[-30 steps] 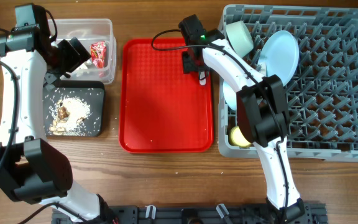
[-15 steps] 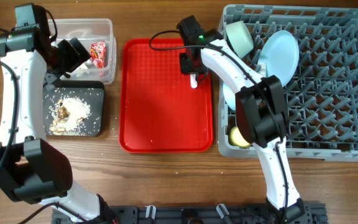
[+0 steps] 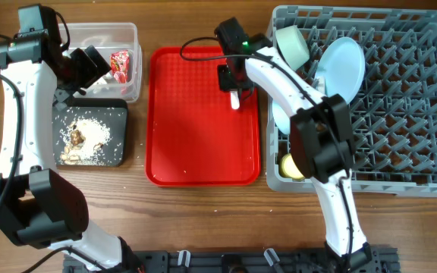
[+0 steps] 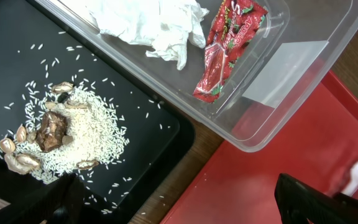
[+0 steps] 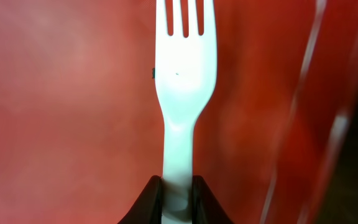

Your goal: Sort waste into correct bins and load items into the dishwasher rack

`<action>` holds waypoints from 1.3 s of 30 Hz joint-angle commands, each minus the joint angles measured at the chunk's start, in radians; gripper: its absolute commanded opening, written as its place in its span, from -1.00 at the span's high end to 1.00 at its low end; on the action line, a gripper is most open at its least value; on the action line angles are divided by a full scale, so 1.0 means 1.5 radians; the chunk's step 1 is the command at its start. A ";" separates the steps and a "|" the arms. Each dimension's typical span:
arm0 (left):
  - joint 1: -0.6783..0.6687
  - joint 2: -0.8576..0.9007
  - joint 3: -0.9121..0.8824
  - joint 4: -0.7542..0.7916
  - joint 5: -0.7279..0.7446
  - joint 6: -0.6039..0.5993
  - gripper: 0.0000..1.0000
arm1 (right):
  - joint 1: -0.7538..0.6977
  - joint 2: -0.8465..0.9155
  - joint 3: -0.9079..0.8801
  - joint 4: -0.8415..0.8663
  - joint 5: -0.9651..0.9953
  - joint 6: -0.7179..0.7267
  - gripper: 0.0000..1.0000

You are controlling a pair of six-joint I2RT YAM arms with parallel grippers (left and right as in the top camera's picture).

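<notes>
Bench (image 3: 203, 220): brown wood-grain top. 5 items sit directly on it. Clear tub (image 3: 137, 68) at approx 10 o'clock. Black tray (image 3: 118, 152) at 9, just below tub, edges v. close. Red tray (image 3: 196, 129) at centre, narrow strip of bare wood btwn it and both bins. Grey rack (image 3: 370, 186) fills 2–4 o'clock, just beside red tray's rt edge. Black rail (image 3: 234, 262) along 6 o'clock edge.
</notes>
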 commanded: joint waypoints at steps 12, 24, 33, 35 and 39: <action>0.000 -0.011 0.009 0.002 -0.007 -0.006 -1.00 | -0.048 -0.381 0.006 -0.241 0.057 -0.016 0.84; 0.000 -0.011 0.009 0.002 -0.007 -0.006 -1.00 | -0.087 -0.444 -0.034 -0.402 0.059 0.031 0.78; 0.000 -0.011 0.009 0.002 -0.007 -0.006 -1.00 | 0.000 -0.417 -0.034 -0.187 -0.058 -0.061 0.17; 0.000 -0.011 0.009 0.002 -0.007 -0.006 -1.00 | 0.022 -0.394 -0.034 -0.151 -0.059 -0.069 0.14; 0.000 -0.011 0.009 0.002 -0.007 -0.006 -1.00 | 0.053 -0.336 -0.034 -0.105 -0.060 -0.065 0.06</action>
